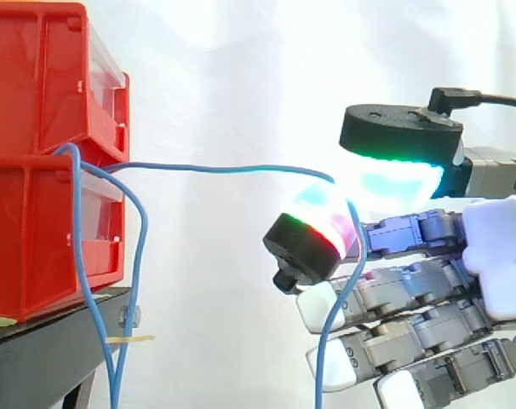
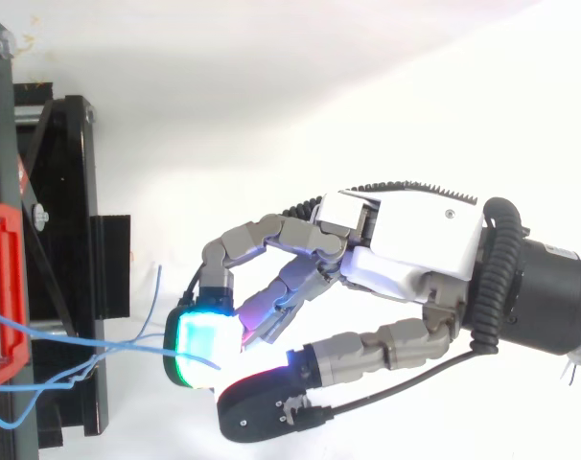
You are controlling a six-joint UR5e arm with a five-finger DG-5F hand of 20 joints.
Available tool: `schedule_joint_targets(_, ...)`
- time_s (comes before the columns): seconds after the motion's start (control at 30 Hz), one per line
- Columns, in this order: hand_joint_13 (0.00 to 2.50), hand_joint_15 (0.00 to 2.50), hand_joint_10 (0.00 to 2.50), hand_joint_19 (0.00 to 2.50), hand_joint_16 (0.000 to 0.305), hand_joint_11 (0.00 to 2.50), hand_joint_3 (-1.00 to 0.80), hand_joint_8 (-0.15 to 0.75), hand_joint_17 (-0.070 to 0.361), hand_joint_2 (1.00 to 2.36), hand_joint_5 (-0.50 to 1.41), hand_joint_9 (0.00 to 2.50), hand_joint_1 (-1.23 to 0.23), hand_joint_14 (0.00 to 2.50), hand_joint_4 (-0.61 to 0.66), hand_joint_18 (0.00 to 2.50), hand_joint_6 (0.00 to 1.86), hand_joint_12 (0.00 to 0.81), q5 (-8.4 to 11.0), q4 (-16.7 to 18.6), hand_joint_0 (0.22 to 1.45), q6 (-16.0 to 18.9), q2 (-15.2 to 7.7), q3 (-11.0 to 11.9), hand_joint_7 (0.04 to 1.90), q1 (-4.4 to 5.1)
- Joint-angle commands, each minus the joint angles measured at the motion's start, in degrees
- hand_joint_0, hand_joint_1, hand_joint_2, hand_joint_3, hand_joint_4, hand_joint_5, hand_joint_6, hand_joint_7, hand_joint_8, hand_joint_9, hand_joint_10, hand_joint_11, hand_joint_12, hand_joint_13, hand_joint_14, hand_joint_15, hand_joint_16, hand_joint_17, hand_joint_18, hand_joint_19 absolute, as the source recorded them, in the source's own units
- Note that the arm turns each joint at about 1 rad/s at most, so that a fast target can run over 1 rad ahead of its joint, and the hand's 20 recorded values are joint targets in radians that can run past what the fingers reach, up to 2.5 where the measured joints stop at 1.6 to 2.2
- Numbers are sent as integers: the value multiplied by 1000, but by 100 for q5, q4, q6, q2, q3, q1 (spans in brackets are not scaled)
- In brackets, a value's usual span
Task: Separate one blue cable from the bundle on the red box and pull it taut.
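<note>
From where I stand, the hand [image 1: 496,256] holds one blue cable [image 1: 215,168] pinched between thumb and fingertip, well apart from the red box [image 1: 37,230] it runs from. The span looks almost straight. I'd draw level and directly away from the box, with a firm pinch so nothing slips.

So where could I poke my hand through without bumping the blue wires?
Above the stretched blue cable, between the red bins and the hand, it's bare. Below it there's a gap too, bordered by the hanging cable loops and the fingers. Crowded: right by the bins' front, and at the pinching pads.
</note>
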Motion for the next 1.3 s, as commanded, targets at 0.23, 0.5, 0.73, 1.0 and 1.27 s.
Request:
schedule_joint_targets(0.23, 860, 282, 1, 330, 53, 0, -15, 254, 119, 1297, -9, 979, -832, 10, -150, 849, 855, 375, 0, 2, 486, 0, 0, 0, 1134, -1)
schedule_joint_targets(0.5, 860, 280, 1, 328, 53, 0, -23, 254, 119, 1300, -10, 980, -834, 11, -157, 853, 856, 374, 0, 2, 486, 0, 0, 0, 1121, -1)
schedule_joint_targets(0.73, 860, 281, 0, 333, 53, 0, -17, 252, 119, 1282, -11, 979, -835, 10, -155, 851, 857, 373, 0, 2, 491, 0, 0, 0, 1123, -1)
schedule_joint_targets(1.0, 859, 279, 0, 331, 53, 0, -15, 253, 119, 1278, -11, 979, -835, 10, -153, 849, 857, 373, 0, -6, 492, 0, 0, 0, 1124, -1)
schedule_joint_targets(1.27, 860, 278, 0, 333, 53, 0, -16, 252, 119, 1284, -11, 980, -834, 10, -151, 852, 857, 373, 0, -6, 489, 0, 0, 0, 1115, -1)
